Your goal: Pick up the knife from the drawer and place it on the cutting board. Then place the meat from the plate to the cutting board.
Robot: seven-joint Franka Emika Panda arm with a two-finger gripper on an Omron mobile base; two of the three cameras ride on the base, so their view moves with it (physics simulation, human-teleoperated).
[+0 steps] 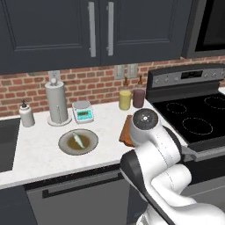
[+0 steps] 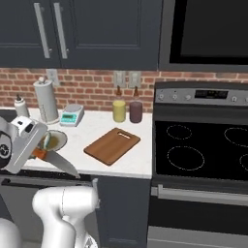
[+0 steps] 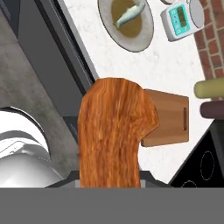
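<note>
1. Gripper [image 2: 38,154] is clamping shut on the knife [image 2: 57,162] by its orange handle, carrying it at the counter edge, short of the cutting board [image 2: 112,145].
2. Next, I'd say: moving right over the board, lowering, releasing.
3. Plate [image 1: 64,145] is holding the meat [image 1: 78,140], a small pale fish, well apart from the board.

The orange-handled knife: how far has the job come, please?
Done: the orange-handled knife is out of the drawer, clamped in the shut gripper, blade pointing toward the reddish-brown wooden cutting board.
In hand: carrying it above the counter's front edge; the board is bare.
Left: lay the knife on the board, then move the pale fish-shaped meat from the round grey-rimmed plate to the board.
</note>
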